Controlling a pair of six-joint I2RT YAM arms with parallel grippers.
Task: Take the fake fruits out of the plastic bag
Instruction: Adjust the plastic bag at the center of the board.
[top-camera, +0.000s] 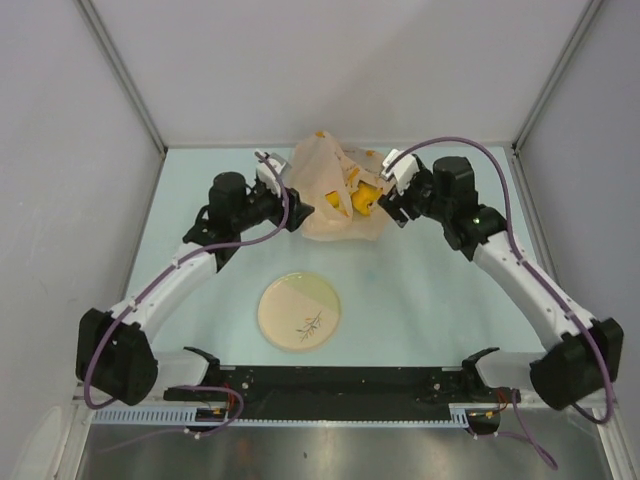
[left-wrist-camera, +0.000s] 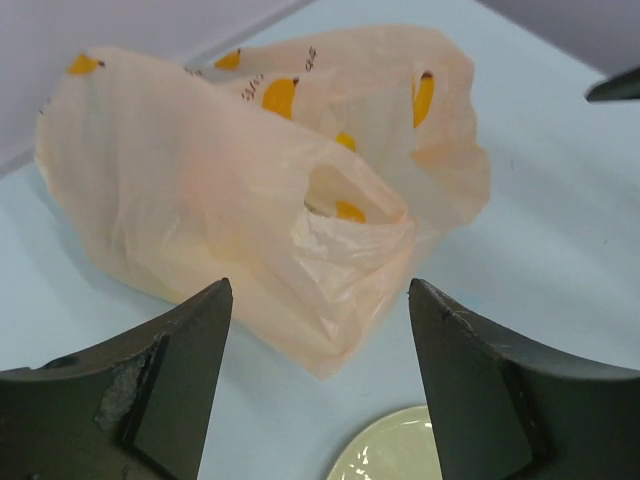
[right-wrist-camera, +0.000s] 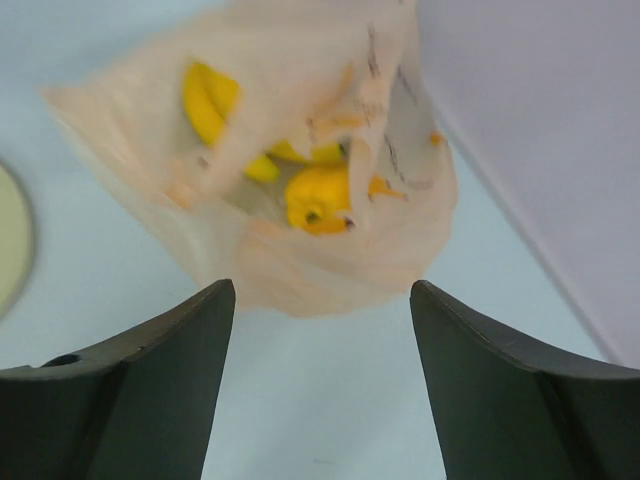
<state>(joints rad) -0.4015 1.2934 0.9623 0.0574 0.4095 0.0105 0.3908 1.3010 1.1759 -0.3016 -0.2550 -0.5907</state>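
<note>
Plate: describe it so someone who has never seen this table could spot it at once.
On the pale blue table, look toward the near edge, away from the crumpled peach bag at the far end. The plate lies flat there, alone, slightly left of centre. It is the only round, rigid thing: cream, with a small twig drawing.

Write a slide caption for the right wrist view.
Open right jaws face the plastic bag; yellow fake fruits show inside.
</note>
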